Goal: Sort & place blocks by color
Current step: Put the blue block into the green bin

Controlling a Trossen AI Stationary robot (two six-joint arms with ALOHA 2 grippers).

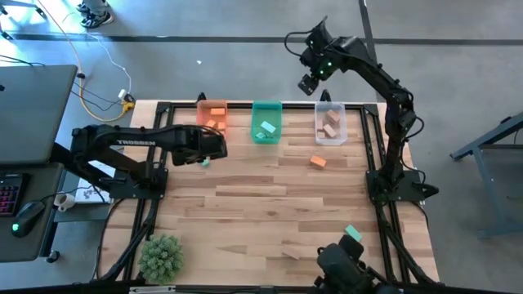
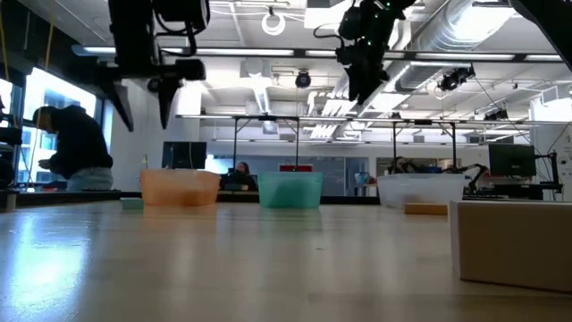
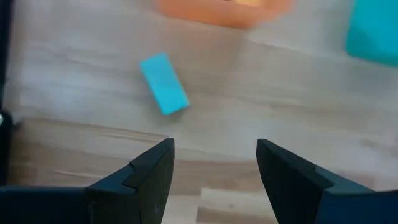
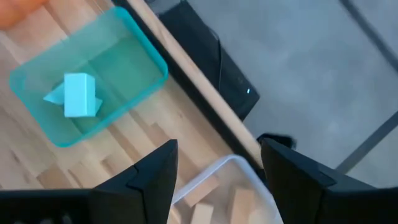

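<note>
A teal block (image 3: 163, 83) lies flat on the wooden table, just beyond my left gripper (image 3: 214, 146), which hangs open above the boards near the orange bin (image 1: 212, 117). High over the table's far edge, above the clear bin (image 1: 330, 124), my right gripper (image 4: 217, 146) is open with nothing between its fingers. The green bin (image 4: 87, 81) holds teal blocks (image 4: 76, 94). The clear bin (image 4: 230, 193) holds tan blocks, and the orange bin holds orange ones. An orange block (image 1: 318, 162) lies loose in front of the clear bin. Another teal block (image 1: 353, 233) lies near the table's near edge.
The three bins stand in a row along the table's far edge. A small green plant (image 1: 161, 256) sits at the near left corner and a dark camera mount (image 1: 347, 269) at the near edge. A person (image 2: 76, 148) is in the room beyond the table.
</note>
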